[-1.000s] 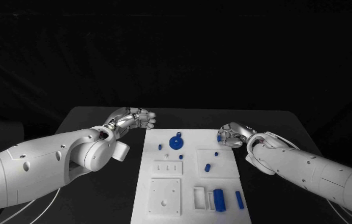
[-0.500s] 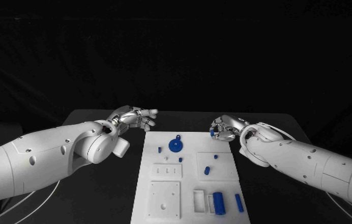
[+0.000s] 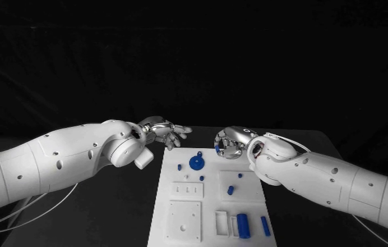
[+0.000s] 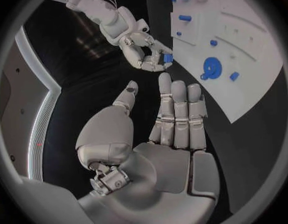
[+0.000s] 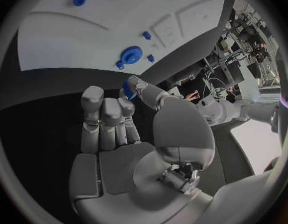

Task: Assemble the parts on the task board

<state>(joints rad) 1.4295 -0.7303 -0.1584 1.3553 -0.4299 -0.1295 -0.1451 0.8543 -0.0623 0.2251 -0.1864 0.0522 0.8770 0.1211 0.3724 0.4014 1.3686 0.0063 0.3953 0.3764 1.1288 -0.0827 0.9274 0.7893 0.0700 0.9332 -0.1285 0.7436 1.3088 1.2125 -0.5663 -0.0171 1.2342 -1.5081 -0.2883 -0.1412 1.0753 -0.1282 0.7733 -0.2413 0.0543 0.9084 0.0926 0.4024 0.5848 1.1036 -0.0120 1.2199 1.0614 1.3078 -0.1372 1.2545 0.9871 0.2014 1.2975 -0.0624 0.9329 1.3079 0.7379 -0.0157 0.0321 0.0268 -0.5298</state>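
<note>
Your right hand [image 3: 230, 142] pinches a small blue part [image 3: 217, 141] between thumb and fingertip, the other fingers curled in beside it, and it hangs just above the far end of the white task board [image 3: 212, 199]. From the right wrist camera you can see the same blue piece [image 5: 128, 90] caught at the tips of that hand [image 5: 128, 134]; the left wrist camera shows it [image 4: 168, 58] too, in the right hand [image 4: 143, 47] above the board's [image 4: 255, 45] edge.

Just below that hand on the board lies a round blue disc [image 3: 195, 159] with a small knob on its far side. A few tiny blue pegs [image 3: 201, 177] sit near it, and a short blue piece [image 3: 230, 190] lies in the square panel further towards you. At the near end, a thick blue cylinder [image 3: 241, 225] stands beside a slimmer blue rod [image 3: 265, 225].

Your left hand [image 3: 166, 131] hovers off the board's far left corner, over the black table [image 3: 121, 213]. It holds nothing, and its fingers are partly bent and together; the left wrist camera shows them [image 4: 178, 117] lying side by side with the thumb set apart.
</note>
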